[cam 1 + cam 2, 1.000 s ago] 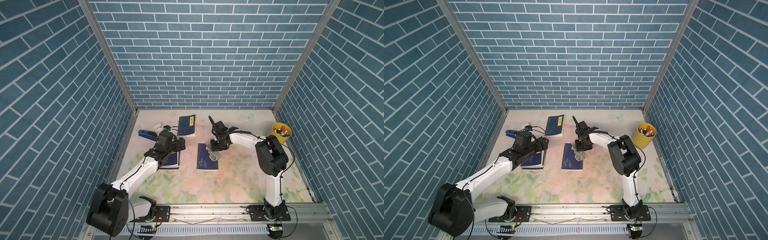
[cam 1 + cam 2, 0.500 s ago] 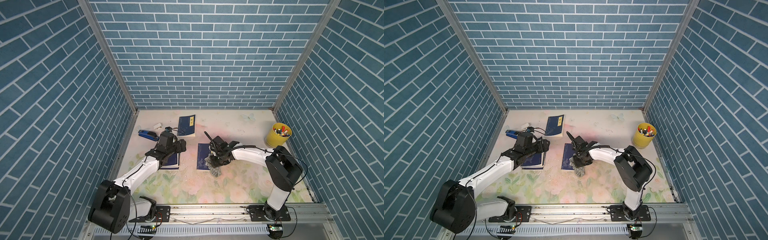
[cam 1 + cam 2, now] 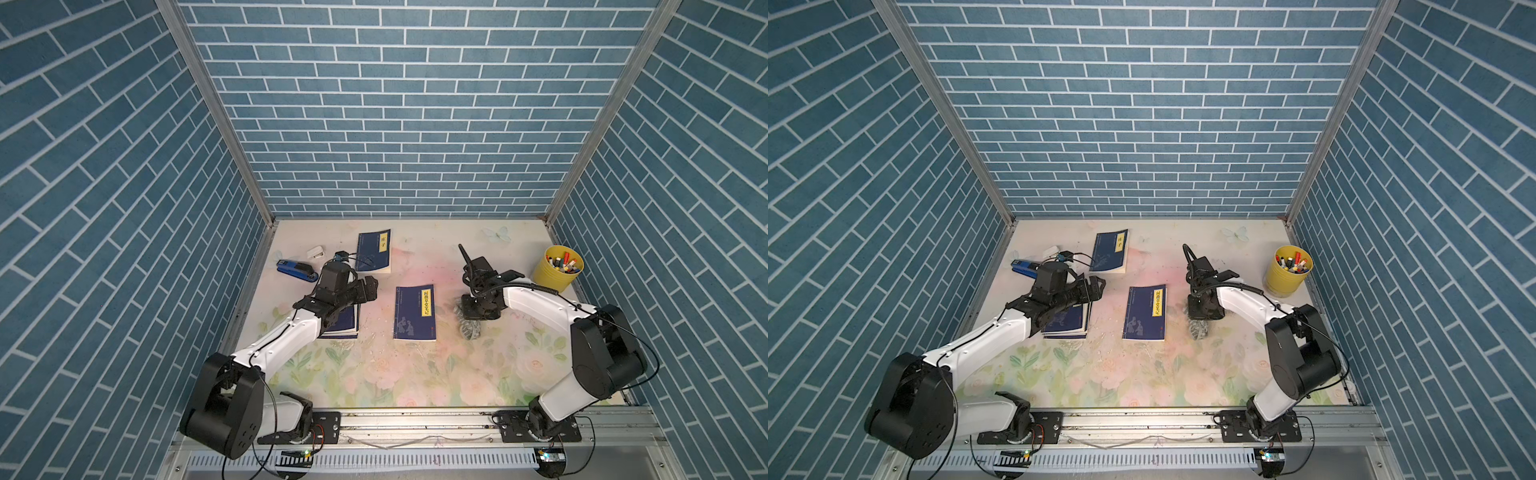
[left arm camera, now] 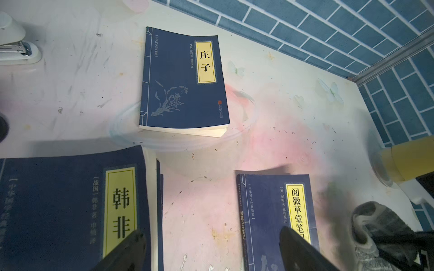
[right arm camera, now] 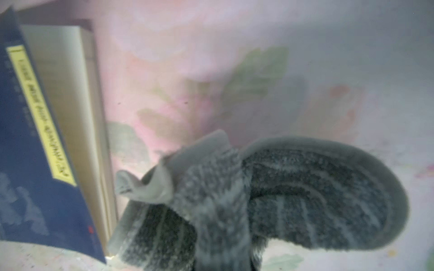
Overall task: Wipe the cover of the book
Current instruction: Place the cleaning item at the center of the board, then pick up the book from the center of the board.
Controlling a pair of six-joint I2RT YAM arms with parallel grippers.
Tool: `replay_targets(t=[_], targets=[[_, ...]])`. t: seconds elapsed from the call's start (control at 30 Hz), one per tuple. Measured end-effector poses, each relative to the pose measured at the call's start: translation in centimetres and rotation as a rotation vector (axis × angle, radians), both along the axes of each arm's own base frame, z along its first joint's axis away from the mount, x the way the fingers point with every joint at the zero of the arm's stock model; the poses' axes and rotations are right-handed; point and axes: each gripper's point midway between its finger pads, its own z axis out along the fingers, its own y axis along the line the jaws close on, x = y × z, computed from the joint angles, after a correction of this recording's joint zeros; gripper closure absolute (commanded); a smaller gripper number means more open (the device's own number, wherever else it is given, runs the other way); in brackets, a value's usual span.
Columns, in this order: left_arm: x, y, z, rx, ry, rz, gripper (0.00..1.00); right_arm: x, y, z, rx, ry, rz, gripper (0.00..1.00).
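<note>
While the left pincer (image 4: 211, 232) hangs spread apart, the right pincer (image 3: 476, 316) sits over the grey cloth (image 3: 470, 329) right of the centre book (image 3: 415, 312), its jaws nearly shut.

Far book (image 4: 178, 93) reads 庄子, stacked book (image 4: 58, 211) 韩非, middle book (image 4: 265, 223) 阅微草堂笔.

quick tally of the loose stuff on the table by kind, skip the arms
books, covers showing: 3 (far book, middle book, left book; another seems to lie under it, not counted)
staplers: 2 (blue stapler, white stapler)
yellow pen cup: 1
grey cloth: 1
total: 7
</note>
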Motion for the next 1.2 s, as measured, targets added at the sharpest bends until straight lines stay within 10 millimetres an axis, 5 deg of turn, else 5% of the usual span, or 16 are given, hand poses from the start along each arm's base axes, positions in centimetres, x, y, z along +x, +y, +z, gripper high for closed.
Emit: replay_targets(t=[0.2,0.43,0.73,0.87,1.07,1.2], targets=[[-0.5,-1.9,-0.3,-0.011,0.001,-0.044,0.06,0.4,-0.9,0.9,-0.052,-0.011,-0.012,0.57],[-1.2,-3.6,-1.6,-0.004,0.034,-0.087,0.07,2.0,0.4,3.9,-0.082,-0.086,0.020,0.47],[-1.5,-4.3,-1.6,-0.003,0.033,-0.100,0.07,2.0,1.7,4.4,-0.103,-0.101,0.061,0.47],[-2.0,-4.7,-2.4,-0.002,0.048,-0.105,0.08,1.2,5.0,4.0,-0.034,-0.093,0.133,0.50],[-3.9,-6.2,-5.8,0.005,0.123,-0.132,0.11,-0.2,11.6,0.4,0.050,-0.030,0.252,0.58],[-5.4,-6.7,-7.6,0.008,0.163,-0.144,0.12,-0.5,13.0,-1.5,0.078,0.006,0.246,0.65]])
